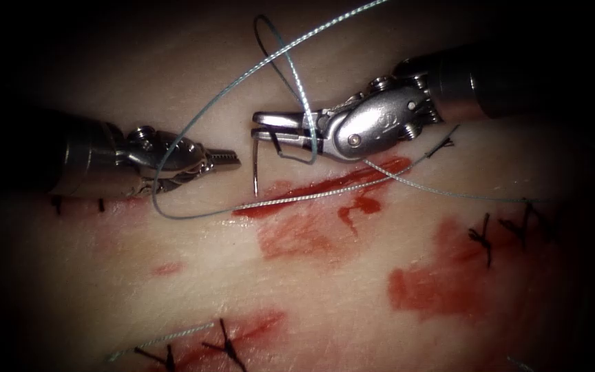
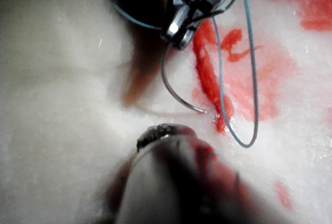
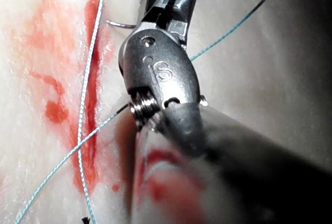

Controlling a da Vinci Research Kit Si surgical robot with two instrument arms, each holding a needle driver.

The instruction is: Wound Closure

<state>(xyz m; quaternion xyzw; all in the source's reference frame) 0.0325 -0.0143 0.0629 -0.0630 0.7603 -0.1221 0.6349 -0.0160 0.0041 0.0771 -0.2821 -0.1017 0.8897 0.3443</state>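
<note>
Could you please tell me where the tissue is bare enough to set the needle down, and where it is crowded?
Bare tissue lies below the left end effector, which holds nothing, between the cut and the lower stitches. Crowded: around the right end effector, holding the needle near its rear end, free of tissue, with thread looping.

Both my tools are polished steel on dark cylindrical shafts. The right pincer [image 1: 264,124], right of centre in the endoscope frame, ends in slim jaws behind a rounded, teardrop-shaped wrist housing with a small pivot pin, several screw heads and a threaded stud; up close the housing carries a stamped "S". The left pincer [image 1: 232,158], at mid-left, has short serrated jaws.
</note>
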